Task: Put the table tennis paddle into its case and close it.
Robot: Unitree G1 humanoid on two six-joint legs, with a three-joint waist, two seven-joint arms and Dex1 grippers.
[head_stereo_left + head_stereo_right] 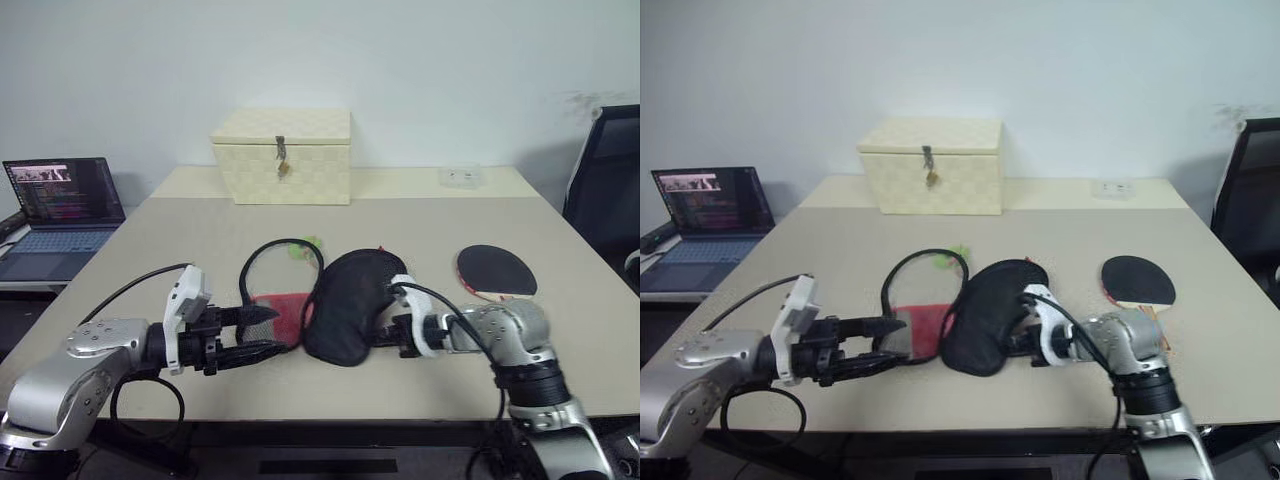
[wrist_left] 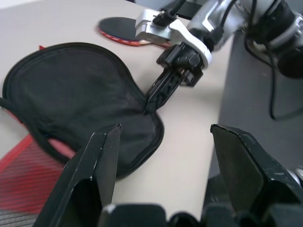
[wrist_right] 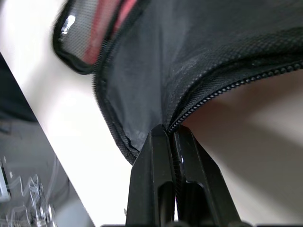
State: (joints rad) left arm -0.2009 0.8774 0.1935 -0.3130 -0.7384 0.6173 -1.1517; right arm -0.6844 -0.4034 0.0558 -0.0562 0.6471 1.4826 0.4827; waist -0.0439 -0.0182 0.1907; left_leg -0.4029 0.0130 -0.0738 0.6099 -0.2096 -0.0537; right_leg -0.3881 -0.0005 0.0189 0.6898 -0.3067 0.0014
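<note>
Currently, in the head views, the case is lying unzipped on the table, its black upper flap folded toward the robot's right and its red inner panel with the zip loop showing on the robot's left. The table tennis paddle is resting flat on the table well to the right of the case, outside it, black face up with the handle pointing toward the near edge. The right gripper is meeting the near right edge of the flap, while the left gripper is reaching in level beside the red panel, fingers spread. A cream latched box is standing at the far end, and a laptop is sitting off to the left.

Next, in the left wrist view, the left gripper's two fingers are standing wide apart with nothing between them, pointing at the near lobe of the flap. The right gripper is showing opposite, its tips pressed together on the flap's rim.

Finally, in the right wrist view, the right gripper's fingers are pressed tight together, pinching the zip edge of the case's open flap.

Judging from this, the step in hand is opening and steadying the case; the paddle is not yet inserted. The next move probably calls for holding the flap clear, securing the lower half, then fetching the paddle and sliding it head first into the opening.
</note>
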